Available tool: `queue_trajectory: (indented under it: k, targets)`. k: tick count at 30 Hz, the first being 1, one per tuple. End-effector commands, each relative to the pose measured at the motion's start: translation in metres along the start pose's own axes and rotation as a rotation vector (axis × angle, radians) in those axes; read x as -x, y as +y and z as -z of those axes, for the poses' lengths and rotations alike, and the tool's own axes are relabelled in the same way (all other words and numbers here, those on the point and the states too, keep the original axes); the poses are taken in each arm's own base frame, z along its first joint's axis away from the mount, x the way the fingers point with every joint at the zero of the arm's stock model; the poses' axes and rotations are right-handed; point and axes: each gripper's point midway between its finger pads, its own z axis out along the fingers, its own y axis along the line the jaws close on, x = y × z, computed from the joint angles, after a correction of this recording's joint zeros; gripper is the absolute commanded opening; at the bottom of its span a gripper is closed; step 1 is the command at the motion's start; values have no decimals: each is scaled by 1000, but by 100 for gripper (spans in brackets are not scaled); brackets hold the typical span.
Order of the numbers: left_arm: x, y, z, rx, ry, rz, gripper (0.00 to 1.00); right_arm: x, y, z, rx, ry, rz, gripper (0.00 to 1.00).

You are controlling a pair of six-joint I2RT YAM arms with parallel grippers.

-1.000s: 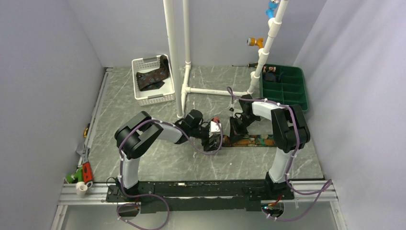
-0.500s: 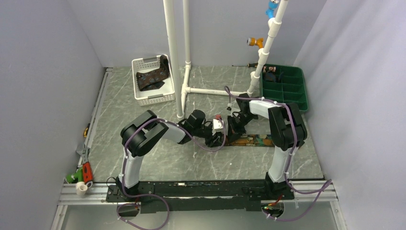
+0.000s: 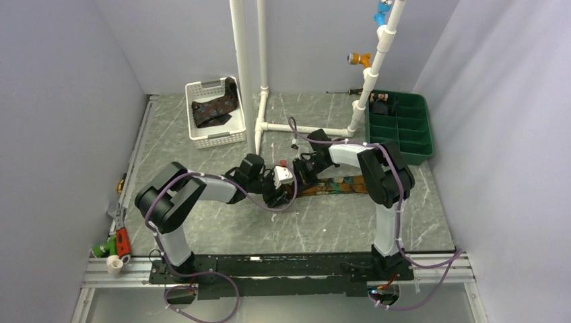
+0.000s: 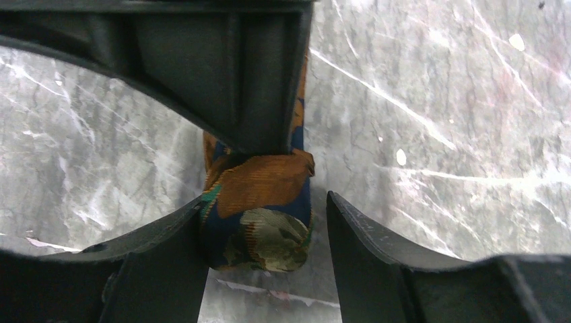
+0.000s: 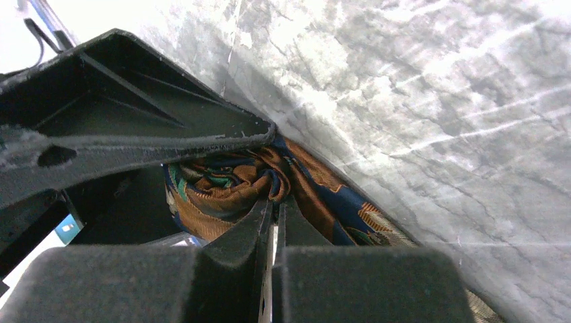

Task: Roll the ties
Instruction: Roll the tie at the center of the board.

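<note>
Left gripper (image 4: pixel 266 202) stands open around the rolled tie (image 4: pixel 261 232) (right gripper (image 5: pixel 275 205) pinched shut on its fabric).

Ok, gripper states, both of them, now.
Left gripper: open, jaws straddling the rolled end of the orange-and-teal patterned fabric tie.
Right gripper: shut on that tie.

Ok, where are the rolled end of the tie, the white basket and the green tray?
orange-and-teal tie (image 4: pixel 259 215): left wrist view, on its rolled end.
white basket (image 3: pixel 219 138): top external view, on its near wall.
green tray (image 3: pixel 411 126): top external view, on a bare compartment floor.
</note>
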Motion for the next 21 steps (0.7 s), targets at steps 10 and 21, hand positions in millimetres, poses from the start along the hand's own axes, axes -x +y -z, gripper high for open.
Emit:
queue_trajectory:
  k: [10,21]
  targets:
    - [16,4,-21,-87,-151,-23,46,-18,-67,-17,-141,-17,-64,0]
    - [-42,-5,-12,-82,177,11,17,7,-22,69,42,-149,-145,45]
